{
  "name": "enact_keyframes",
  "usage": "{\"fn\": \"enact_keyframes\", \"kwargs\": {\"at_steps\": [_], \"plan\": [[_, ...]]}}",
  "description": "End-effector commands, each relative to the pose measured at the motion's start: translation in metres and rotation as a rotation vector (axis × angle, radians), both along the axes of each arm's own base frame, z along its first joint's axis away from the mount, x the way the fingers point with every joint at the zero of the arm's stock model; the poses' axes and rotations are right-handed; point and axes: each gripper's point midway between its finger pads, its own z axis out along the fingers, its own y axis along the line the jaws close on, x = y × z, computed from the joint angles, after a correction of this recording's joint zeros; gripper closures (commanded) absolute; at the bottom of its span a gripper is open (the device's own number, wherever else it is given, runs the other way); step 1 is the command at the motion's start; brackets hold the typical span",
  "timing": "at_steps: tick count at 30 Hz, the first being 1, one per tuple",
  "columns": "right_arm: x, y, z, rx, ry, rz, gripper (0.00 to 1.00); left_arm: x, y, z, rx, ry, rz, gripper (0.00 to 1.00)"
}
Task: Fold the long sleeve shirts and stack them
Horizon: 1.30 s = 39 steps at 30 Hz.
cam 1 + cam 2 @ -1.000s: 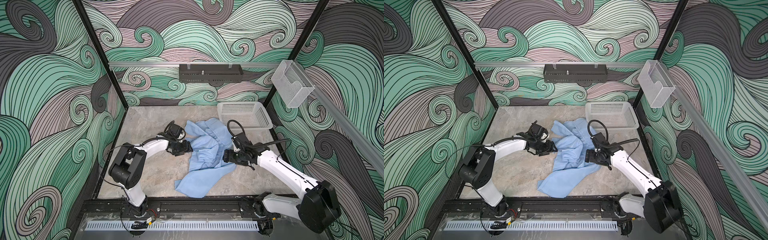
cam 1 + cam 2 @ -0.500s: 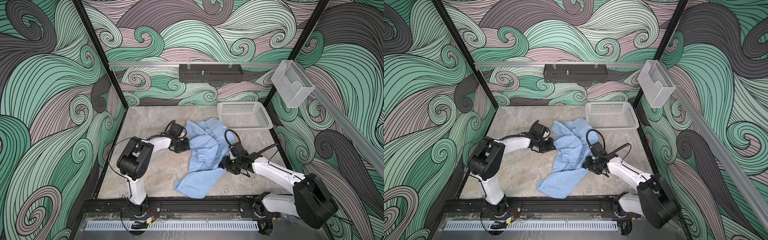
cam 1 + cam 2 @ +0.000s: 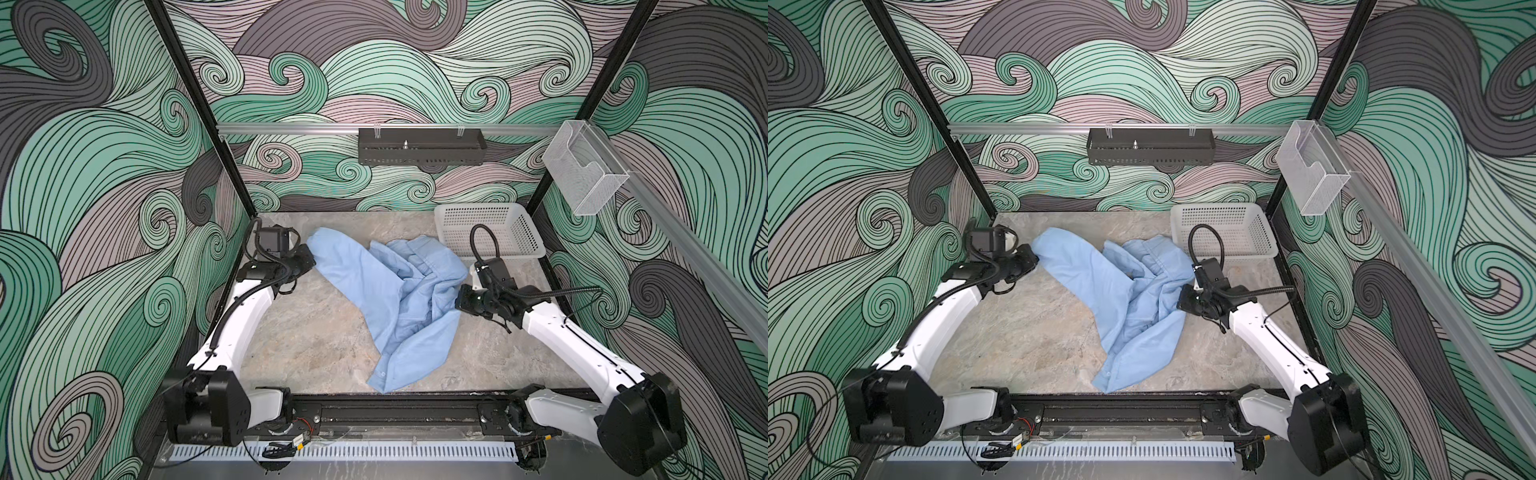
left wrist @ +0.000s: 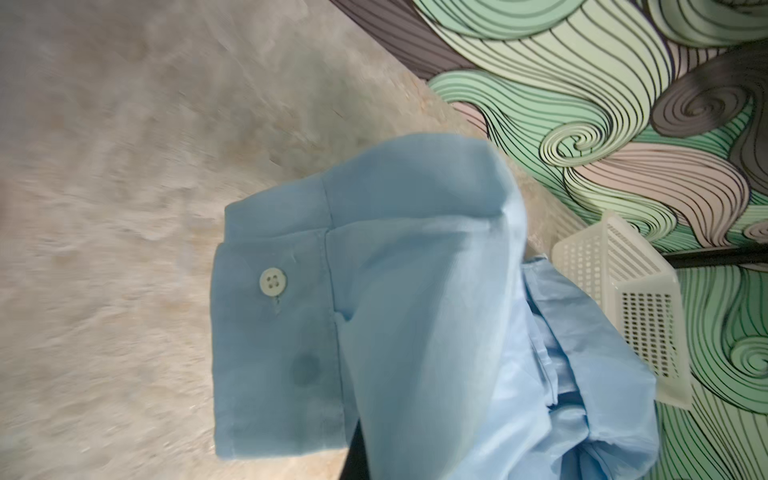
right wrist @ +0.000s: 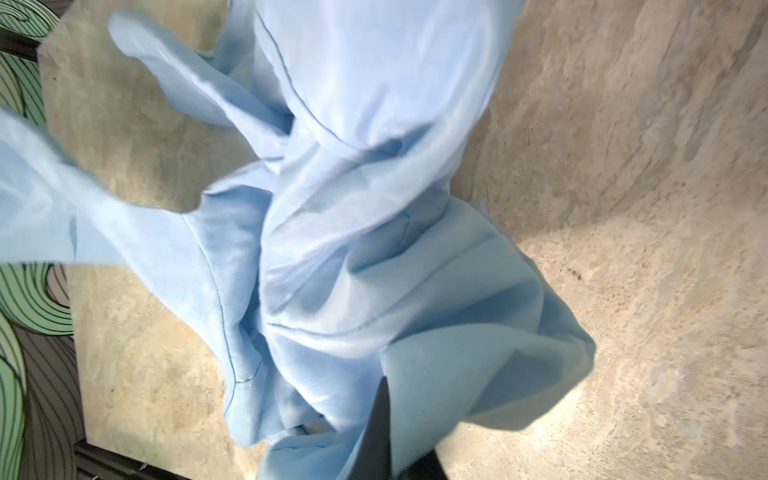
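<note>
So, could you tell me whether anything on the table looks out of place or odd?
The light blue shirt lies twisted and bunched rather than flat. In the left wrist view its cuff shows a dark round spot near the button; whether stain or shadow I cannot tell.

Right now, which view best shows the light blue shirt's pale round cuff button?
Left wrist view: the pale round button is close and sharp. Both top views cannot resolve it; the right wrist view shows only shirt folds.
</note>
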Motion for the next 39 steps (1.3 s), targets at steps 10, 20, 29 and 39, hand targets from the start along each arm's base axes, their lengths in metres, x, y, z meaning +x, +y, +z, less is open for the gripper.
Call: {"fn": "enact_keyframes", "kwargs": {"at_steps": [10, 20, 29, 39], "plan": [[0.090, -0.026, 0.151, 0.034, -0.262, -0.035, 1.00, -0.016, 0.116, 0.085, 0.195, -0.050, 0.299, 1.00], [0.104, -0.076, 0.205, 0.039, -0.340, -0.184, 1.00, -0.044, 0.177, 0.103, 0.193, 0.013, 0.485, 1.00], [0.072, -0.098, 0.097, -0.101, -0.083, -0.201, 1.00, -0.052, 0.144, 0.021, 0.061, 0.126, 0.364, 1.00], [0.074, -0.102, 0.105, -0.265, -0.050, -0.198, 0.28, -0.055, 0.103, -0.035, -0.051, 0.318, 0.216, 1.00]]}}
